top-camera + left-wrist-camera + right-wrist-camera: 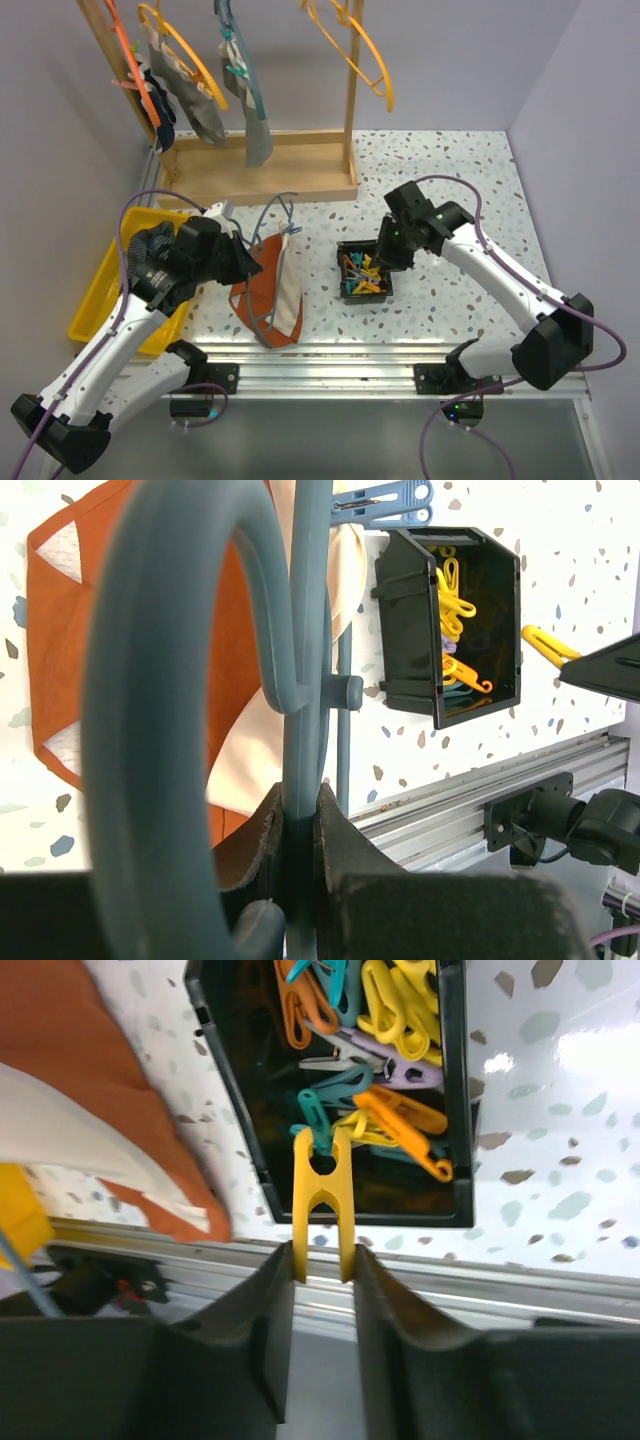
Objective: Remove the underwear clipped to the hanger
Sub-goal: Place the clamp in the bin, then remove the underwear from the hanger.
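A rust-brown underwear (285, 290) with cream trim lies flat on the table, still on a grey-blue hanger (265, 322). My left gripper (243, 264) is shut on that hanger's stem (303, 680), close in front of the wrist camera (298, 805). A blue clip (392, 502) sits on the hanger at the cloth's cream edge (345, 555). My right gripper (384, 262) hovers over the black box (339, 268), and a yellow clip (322, 1195) is pinched by its legs between the fingertips (322, 1260). More underwear, grey (207, 112) and navy (162, 112), hangs on the rack.
The black box (455, 1110) holds several coloured clips. A wooden rack (262, 172) with orange hangers (357, 45) stands at the back. A yellow tray (92, 300) lies at the left under my left arm. The aluminium rail (330, 362) runs along the near edge.
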Robot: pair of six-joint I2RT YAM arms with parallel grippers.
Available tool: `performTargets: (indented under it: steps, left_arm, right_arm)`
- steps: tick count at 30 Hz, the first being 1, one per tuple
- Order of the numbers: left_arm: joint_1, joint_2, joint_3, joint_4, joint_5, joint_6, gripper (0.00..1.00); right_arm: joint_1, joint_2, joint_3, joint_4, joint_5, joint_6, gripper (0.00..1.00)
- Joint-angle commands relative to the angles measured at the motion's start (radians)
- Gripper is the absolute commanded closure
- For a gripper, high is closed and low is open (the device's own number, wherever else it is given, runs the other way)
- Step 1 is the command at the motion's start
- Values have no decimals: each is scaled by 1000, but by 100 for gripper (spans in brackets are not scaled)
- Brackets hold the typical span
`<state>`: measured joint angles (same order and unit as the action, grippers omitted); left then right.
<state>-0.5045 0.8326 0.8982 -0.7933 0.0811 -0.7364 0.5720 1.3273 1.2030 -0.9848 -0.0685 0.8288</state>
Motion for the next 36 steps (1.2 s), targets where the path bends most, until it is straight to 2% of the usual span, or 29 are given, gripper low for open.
performTargets:
  steps: [1, 3, 4, 5, 8, 11, 17, 25, 30, 36]
  left_arm:
    - [3, -6, 34, 29, 16, 28, 100]
    - [3, -12, 39, 25, 16, 31, 100]
    - [3, -15, 41, 17, 17, 31, 100]
    - [4, -15, 42, 16, 19, 32, 100]
    - [3, -24, 39, 5, 26, 38, 100]
    - [4, -36, 22, 5, 46, 43, 100]
    - [3, -61, 2, 14, 97, 58, 100]
    - [3, -55, -12, 28, 112, 60, 100]
    - [3, -53, -13, 35, 112, 57, 100]
    - [4, -62, -2, 32, 94, 52, 100]
  right_arm:
    - [-12, 22, -5, 58, -2, -57, 67]
    - [-14, 42, 9, 69, -10, -66, 57]
    - [-14, 49, 35, 63, -2, -71, 46]
    - [-14, 53, 49, 58, 2, -76, 42]
    - [-14, 64, 116, 67, -17, -108, 32]
    - [-12, 122, 187, 67, -115, -147, 25]
    - [-6, 228, 234, 245, -324, -79, 20]
    - [20, 343, 309, 469, -499, 50, 13]
    - [52, 411, 397, 442, -498, 56, 12]
    - [97, 507, 513, 278, -416, 3, 12]
